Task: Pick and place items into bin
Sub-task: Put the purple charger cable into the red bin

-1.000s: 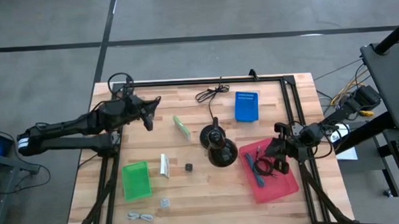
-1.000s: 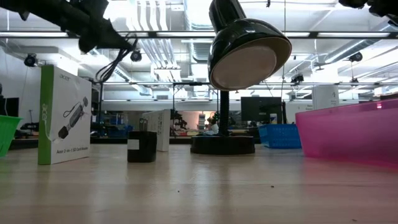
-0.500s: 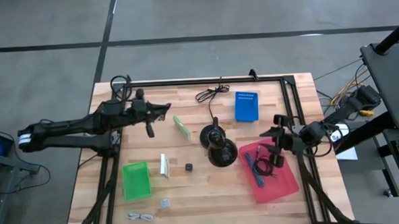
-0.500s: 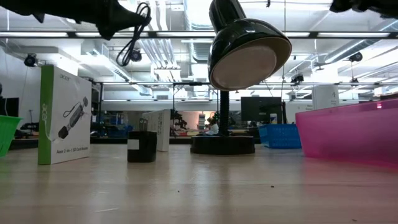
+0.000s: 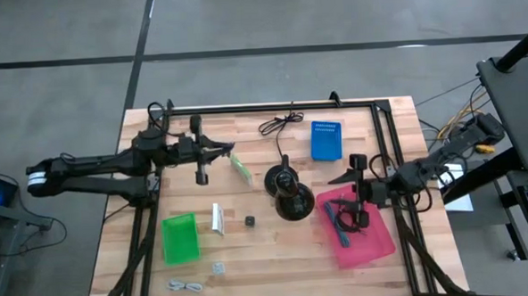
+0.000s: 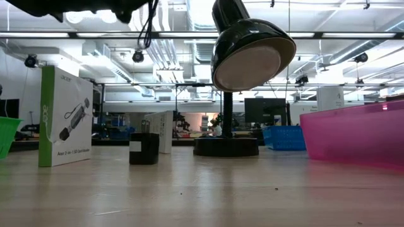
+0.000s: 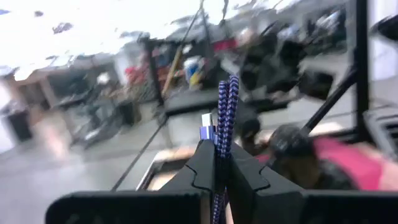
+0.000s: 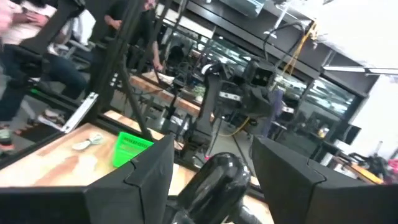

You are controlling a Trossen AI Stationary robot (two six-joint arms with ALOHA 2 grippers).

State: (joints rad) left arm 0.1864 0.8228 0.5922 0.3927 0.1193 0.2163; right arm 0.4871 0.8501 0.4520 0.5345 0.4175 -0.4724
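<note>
Over the left half of the pale wooden bench [image 5: 278, 254] I have the left arm stretched out level, and in the last second it has swung a little toward the middle of the bench. The left hand [image 5: 212, 151] is clenched on a blue-and-white braided cable [image 7: 224, 106], which stands up between the fingers in the wrist view and hangs as a dark loop below the hand. It is lifted well clear of the wood, so I judge this item is mid-carry, with part of the bench's width left to cross.

Its destination, the pink plastic bin [image 5: 375, 241], sits by the right edge and already holds a bundled teal cable [image 5: 336, 228] and a coiled black cable [image 5: 347, 220]. My right hand [image 5: 356, 181] hangs spread and empty over the bin's far rim; it has edged inward toward the black round-based desk lamp [image 5: 288, 199], which stands between the two arms.

Waiting on the bench: a green-and-white box [image 5: 241, 168] just beside the left hand, a green basket [image 5: 180, 238], a blue basket [image 5: 326, 140], the lamp's black cord [image 5: 279, 123] at the far edge, a white packet [image 5: 218, 219] and a tiny black cube [image 5: 249, 221].
</note>
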